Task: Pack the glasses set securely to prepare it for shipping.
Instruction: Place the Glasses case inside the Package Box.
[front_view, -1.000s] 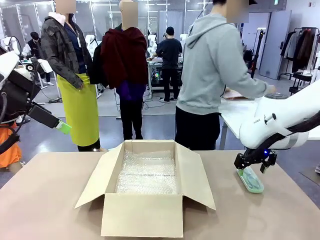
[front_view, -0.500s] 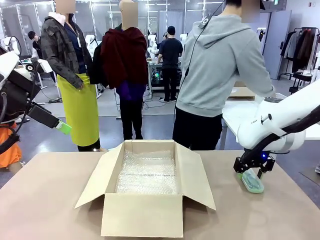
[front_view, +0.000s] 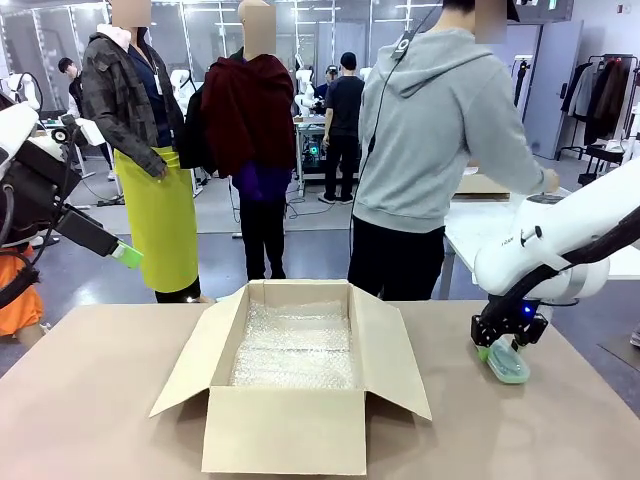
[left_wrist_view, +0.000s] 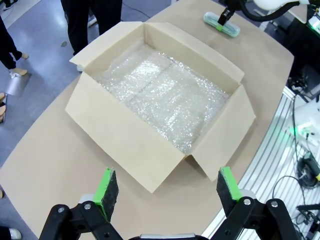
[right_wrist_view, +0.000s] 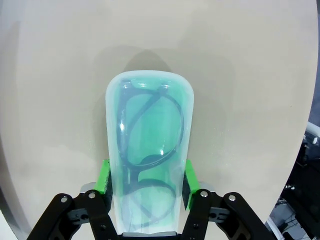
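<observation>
Right of the cardboard box (front_view: 285, 430), in the front view, the right gripper (front_view: 506, 347) is pressing down over the mint-green case (front_view: 510, 368), which is lying on the table (front_view: 100, 400) well apart from the box's right flap. The box is standing open, with bubble wrap (front_view: 295, 350) lining its floor. Left of the box and well above the table, the left gripper (front_view: 126, 253) is hanging idle.

Above the box's near corner, in the left wrist view, the left gripper's jaws are standing wide apart with nothing between the green pads (left_wrist_view: 106, 186). Beyond the box's far flap, the case is lying flat under the other arm's fingers.

Away from the box, in the right wrist view, the right gripper's pads are squeezing both long sides of the case at its near end, so this claw is gripping the case. Dark glasses (right_wrist_view: 150, 125) are showing through the translucent lid.

By my judgement, the pick-up of this case is under way. The next move is calling for a straight lift, a carry leftward over the box's right flap and a gentle lowering onto the bubble wrap. The smooth, rounded shell is looking liable to slip if hurried.
</observation>
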